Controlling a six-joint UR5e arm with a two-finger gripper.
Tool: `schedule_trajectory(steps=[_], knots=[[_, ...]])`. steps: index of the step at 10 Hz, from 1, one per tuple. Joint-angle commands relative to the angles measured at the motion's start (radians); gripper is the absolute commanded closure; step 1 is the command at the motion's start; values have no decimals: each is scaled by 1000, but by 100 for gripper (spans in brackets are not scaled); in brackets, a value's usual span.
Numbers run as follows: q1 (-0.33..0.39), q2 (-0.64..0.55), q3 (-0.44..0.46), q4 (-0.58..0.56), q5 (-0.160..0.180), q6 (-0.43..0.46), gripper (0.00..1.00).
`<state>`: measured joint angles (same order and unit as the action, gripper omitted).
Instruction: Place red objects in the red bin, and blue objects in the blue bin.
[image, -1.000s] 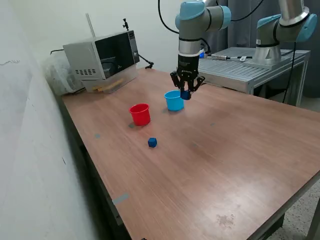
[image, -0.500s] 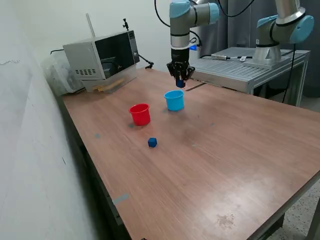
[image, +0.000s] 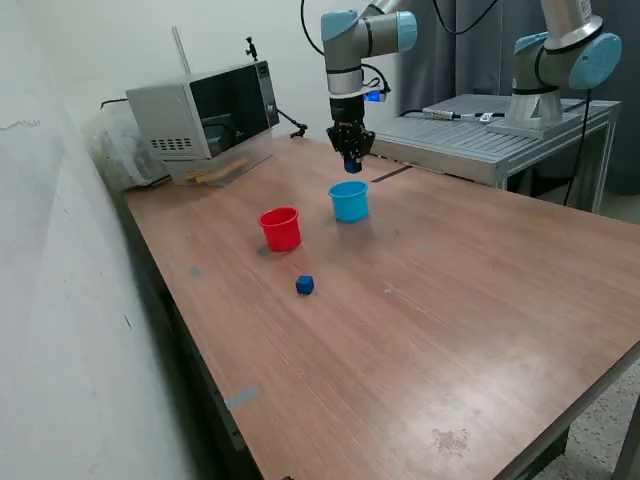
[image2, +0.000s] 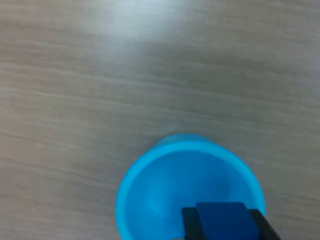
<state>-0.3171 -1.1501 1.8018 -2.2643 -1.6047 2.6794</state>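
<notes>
I note a loose blue cube (image: 305, 285) nearest on the table (image: 450, 320), red cup (image: 280, 228) beyond. Farther back, my gripper (image: 351, 165) pinches a second blue cube (image2: 223, 221) above the cyan cup (image: 349, 200), apparently over its mouth, near the rim.

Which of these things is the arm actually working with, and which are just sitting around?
Part of the job: gripper holding a blue cube, light blue cup, red cup, second blue cube.

Just there: microwave, second arm, metal bench.
</notes>
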Motion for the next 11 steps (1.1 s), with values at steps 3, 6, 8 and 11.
schedule_trajectory(steps=[3,6,8,11], knots=[[-14,53,-42,-50,49,-1,100],[-17,66,-36,-55,48,-3,100],[-17,66,-35,-55,43,-9,100],[-19,66,-33,-55,11,-12,0]])
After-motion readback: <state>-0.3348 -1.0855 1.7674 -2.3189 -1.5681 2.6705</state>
